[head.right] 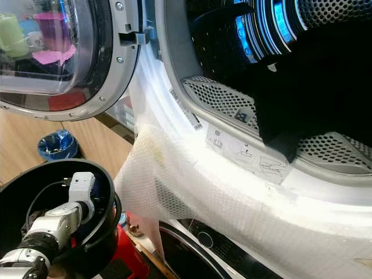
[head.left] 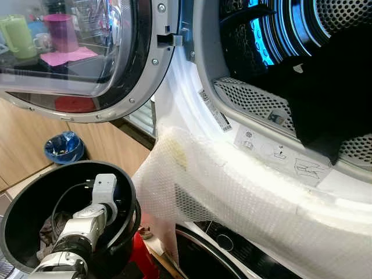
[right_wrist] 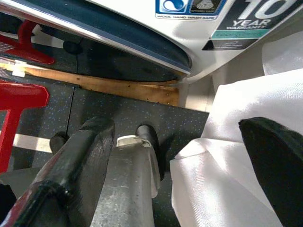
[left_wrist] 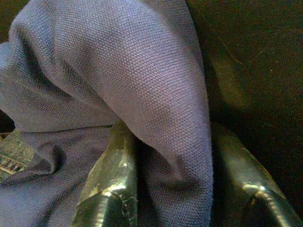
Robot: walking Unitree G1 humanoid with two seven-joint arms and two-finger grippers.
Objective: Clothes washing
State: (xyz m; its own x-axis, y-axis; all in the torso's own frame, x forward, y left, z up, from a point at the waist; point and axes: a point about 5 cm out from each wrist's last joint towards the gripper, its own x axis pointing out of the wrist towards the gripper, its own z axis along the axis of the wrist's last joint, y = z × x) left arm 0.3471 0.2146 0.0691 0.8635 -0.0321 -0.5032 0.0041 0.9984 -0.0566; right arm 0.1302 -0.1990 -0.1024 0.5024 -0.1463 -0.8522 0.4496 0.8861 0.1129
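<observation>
Purple knit garment (left_wrist: 142,85) lay down in the black laundry basket (head.left: 23,203), one fold loose between the left gripper's (left_wrist: 180,189) open fingers, while the open washer drum (head.left: 279,70) stood above and to the right; the right gripper's (right_wrist: 189,161) fingers hung wide.

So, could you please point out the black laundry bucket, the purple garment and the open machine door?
black laundry bucket (head.left: 23,200), left eye view, inner wall.
purple garment (left_wrist: 118,66), left wrist view, raised fold.
machine door (head.left: 142,75), left eye view, grey rim.
</observation>
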